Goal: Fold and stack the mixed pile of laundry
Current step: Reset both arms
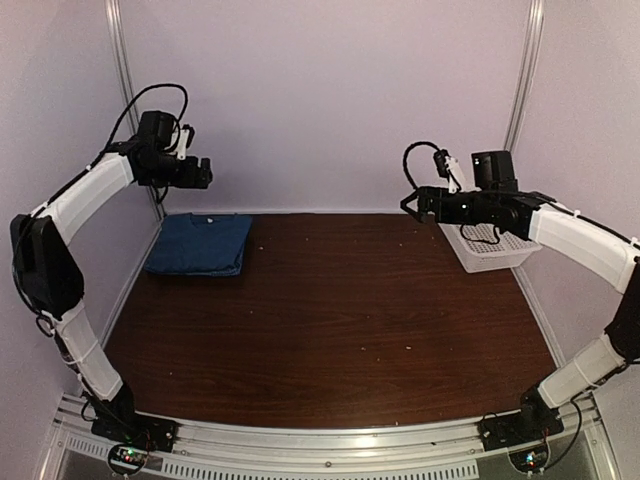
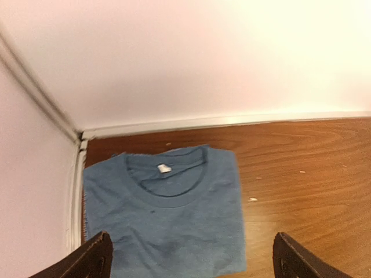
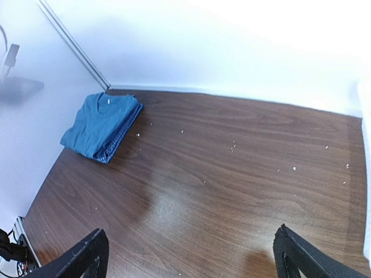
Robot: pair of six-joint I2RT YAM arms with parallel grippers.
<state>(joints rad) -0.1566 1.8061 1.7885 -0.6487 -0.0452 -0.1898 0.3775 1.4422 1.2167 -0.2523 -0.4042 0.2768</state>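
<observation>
**Left gripper** (image 2: 190, 253): the two dark fingers (image 2: 93, 258) sit at the lower left and lower right corners of the left wrist view. They are spread wide, with nothing between them. In the top view this gripper hangs in the air at the upper left of the frame, above the table (image 1: 330, 320) and touching nothing.

**Right gripper** (image 3: 188, 255): the fingers (image 3: 307, 258) are likewise spread wide apart and hold nothing. Bare table surface shows in the gap. In the top view this gripper hangs at the upper right, just above the far-left corner of the white lattice basket (image 1: 487, 248).

**Teal-blue t-shirt** (image 2: 165, 220): folded into a flat rectangle and lying in the far left corner of the table, next to the left wall and near the back wall. In the left wrist view the collar points toward the back wall, and a small white label (image 2: 164, 168) shows inside the neck.

**Checked shirt** (image 3: 111, 152): in the right wrist view a lighter, finely patterned layer shows under the t-shirt's edge. The fold cannot be judged.

**Table:** dark wood, with small pale specks (image 3: 232, 147) scattered across it.
</observation>
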